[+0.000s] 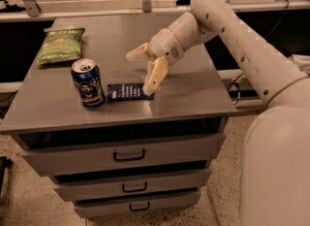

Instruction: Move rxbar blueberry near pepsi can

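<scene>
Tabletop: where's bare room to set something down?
Bare: the table right of the gripper, which hangs open over the rxbar, and the back strip right of the chip bag. Crowded: front left-centre, where can, rxbar and fingers cluster.

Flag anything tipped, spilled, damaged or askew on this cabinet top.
Nothing stands out. The pepsi can stands upright, the rxbar blueberry lies flat just beside it, the green chip bag lies flat at the far left corner, and the gripper hangs open over the bar's right end. No spill or damage shows.
</scene>
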Robot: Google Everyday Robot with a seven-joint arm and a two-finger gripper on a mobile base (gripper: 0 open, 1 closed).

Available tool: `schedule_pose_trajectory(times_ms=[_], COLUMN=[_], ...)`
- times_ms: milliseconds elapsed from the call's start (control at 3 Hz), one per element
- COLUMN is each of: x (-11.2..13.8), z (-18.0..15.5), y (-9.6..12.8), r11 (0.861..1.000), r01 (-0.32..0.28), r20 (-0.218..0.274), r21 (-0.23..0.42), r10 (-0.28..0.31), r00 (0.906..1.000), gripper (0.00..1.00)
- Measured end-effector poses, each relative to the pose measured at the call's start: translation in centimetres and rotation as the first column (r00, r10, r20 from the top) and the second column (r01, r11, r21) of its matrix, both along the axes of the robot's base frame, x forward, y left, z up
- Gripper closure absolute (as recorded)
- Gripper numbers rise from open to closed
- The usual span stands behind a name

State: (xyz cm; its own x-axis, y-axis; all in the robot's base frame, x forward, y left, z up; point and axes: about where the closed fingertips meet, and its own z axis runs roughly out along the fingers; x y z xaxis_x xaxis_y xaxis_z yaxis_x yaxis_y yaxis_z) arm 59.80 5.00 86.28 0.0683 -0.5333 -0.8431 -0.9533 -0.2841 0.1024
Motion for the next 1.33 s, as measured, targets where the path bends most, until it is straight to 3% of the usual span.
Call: schedule_pose_trajectory(times_ms=[333, 667, 1000, 1333], x=[1.5, 4.1, 6.1, 6.3], z=[0.0, 0.6, 1.9, 1.9], y=[-1.9, -6.9, -12.4, -12.1], r11=[0.998, 0.982, 0.947, 0.947], r01=[0.056, 0.187, 0.322, 0.322], r20=[0.021, 0.054, 0.102, 0.105], r21=[-0.025, -0.03, -0.026, -0.022], r10=[-0.056, -0.185, -0.317, -0.318], r00=[0.9982, 0.9812, 0.9428, 0.9424], gripper=[0.0, 0.0, 0.0, 0.0])
